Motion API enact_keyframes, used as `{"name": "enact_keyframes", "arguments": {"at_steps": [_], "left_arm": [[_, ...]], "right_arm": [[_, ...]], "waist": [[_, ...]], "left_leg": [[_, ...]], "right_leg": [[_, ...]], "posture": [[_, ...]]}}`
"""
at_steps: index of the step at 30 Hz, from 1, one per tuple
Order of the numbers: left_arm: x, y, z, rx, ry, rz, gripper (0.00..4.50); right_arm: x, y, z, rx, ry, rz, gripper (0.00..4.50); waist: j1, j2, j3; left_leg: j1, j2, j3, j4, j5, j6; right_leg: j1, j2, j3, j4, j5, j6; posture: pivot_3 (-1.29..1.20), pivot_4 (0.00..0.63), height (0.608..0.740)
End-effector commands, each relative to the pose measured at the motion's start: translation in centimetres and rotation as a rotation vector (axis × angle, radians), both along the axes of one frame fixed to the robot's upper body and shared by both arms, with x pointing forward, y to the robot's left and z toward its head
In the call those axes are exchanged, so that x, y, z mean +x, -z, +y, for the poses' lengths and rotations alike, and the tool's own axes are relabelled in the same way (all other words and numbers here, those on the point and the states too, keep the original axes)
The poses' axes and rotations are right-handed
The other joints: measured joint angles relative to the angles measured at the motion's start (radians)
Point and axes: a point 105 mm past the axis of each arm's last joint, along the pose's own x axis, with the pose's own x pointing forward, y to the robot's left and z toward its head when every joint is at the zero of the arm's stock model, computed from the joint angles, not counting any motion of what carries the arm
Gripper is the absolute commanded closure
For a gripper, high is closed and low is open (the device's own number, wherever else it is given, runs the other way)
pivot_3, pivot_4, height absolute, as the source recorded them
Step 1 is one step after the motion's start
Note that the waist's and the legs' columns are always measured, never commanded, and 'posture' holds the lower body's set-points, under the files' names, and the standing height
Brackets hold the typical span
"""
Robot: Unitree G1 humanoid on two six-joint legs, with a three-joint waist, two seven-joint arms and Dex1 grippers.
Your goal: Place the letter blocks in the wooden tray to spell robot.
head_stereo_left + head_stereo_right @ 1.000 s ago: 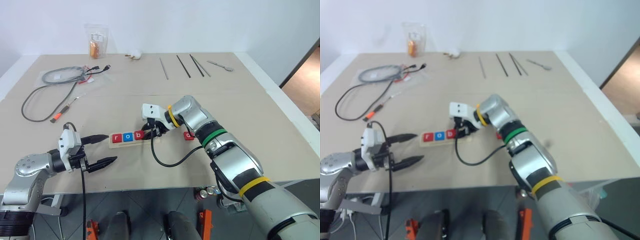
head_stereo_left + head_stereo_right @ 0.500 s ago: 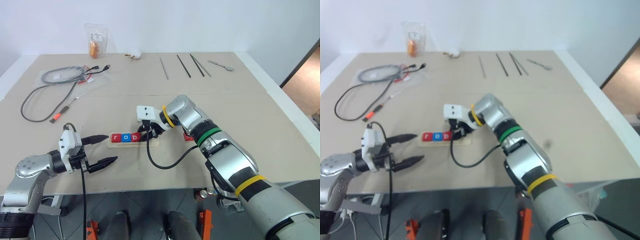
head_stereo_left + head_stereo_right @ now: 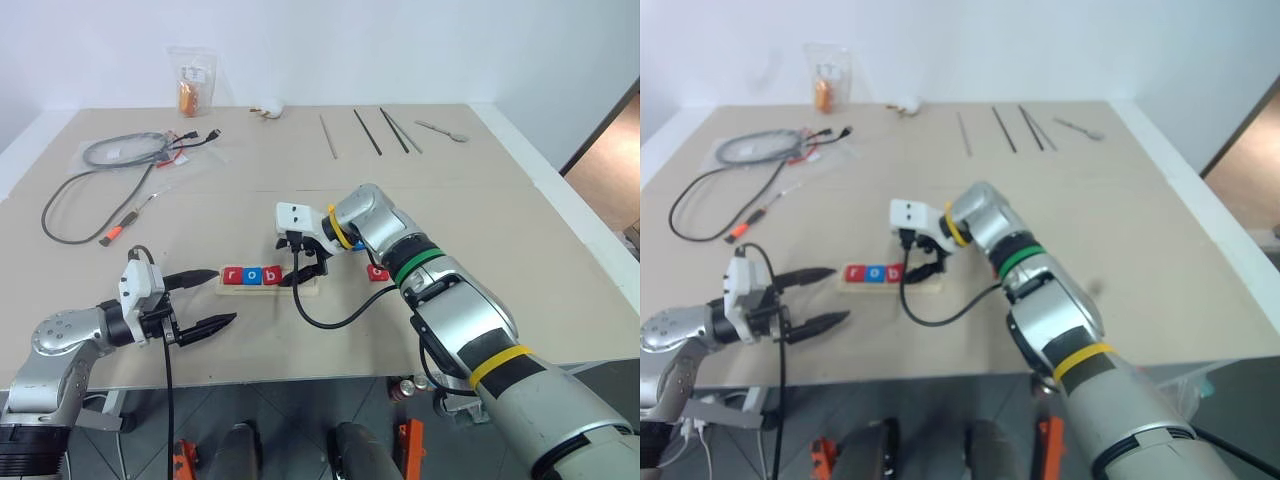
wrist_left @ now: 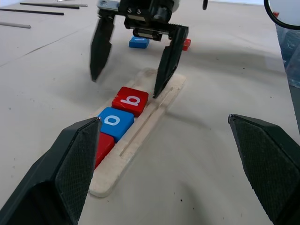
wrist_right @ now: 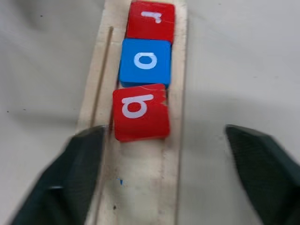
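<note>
1. Two grippers are standing open, operator: your right gripper (image 4: 132,58) is hovering released over the red b block (image 5: 140,111).
2. You are seeing r, o, b sitting in the wooden tray (image 3: 305,288).
3. Your left gripper (image 3: 213,298) is waiting, released, just left of it.
4. Remaining blocks (image 3: 377,272) are lying right.
</note>
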Motion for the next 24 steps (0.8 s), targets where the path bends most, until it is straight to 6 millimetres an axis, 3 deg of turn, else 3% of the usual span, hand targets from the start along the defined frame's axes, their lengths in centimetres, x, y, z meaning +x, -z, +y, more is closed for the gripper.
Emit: {"name": "enact_keyframes", "arguments": {"at_steps": [1, 9, 14, 18, 24], "left_arm": [[0.1, -0.7, -0.1, -0.007, 0.006, -0.033, 0.0], [0.2, -0.6, -0.5, -0.008, 0.022, -0.028, 0.0], [0.0, -1.0, -1.5, -0.001, 0.072, -0.036, 0.0], [0.4, -2.4, -3.0, -0.019, 0.124, -0.071, 0.0], [0.6, -3.3, -4.0, -0.051, 0.165, -0.069, 0.0]], "right_arm": [[0.2, -1.4, 0.3, 0.027, -0.012, -0.027, 0.02], [1.4, -4.1, -1.3, 0.113, 0.064, -0.039, 0.02], [1.5, -5.9, -4.5, 0.163, 0.062, -0.029, 0.02], [1.2, -6.6, -9.6, 0.194, 0.122, -0.068, 0.02], [-0.9, -4.4, -16.3, 0.148, 0.251, -0.074, 0.02]], "waist": [[0.0, 0.0, 0.0], [0.0, 0.0, 0.0], [0.002, 0.0, 0.0], [0.01, -0.001, 0.0], [0.011, 0.0, 0.001]], "left_leg": [[0.0, 0.0, 0.0, 0.0, 0.0, 0.0], [0.0, 0.0, 0.0, 0.0, 0.0, 0.0], [0.0, 0.0, 0.0, 0.0, 0.0, 0.0], [0.0, 0.0, -0.001, 0.0, 0.0, 0.0], [-0.001, -0.002, 0.0, 0.0, -0.001, -0.001]], "right_leg": [[0.0, 0.0, 0.0, 0.0, 0.0, 0.0], [0.0, 0.0, 0.0, 0.0, 0.0, 0.0], [0.001, 0.0, 0.0, 0.0, 0.0, 0.0], [0.001, 0.0, 0.0, 0.0, 0.0, 0.001], [0.002, -0.001, 0.002, 0.0, 0.0, 0.006]], "posture": [[0.0, 0.15, 0.74], [0.0, 0.15, 0.74], [0.0, 0.15, 0.74], [0.0, 0.15, 0.74], [0.0, 0.15, 0.74]]}}
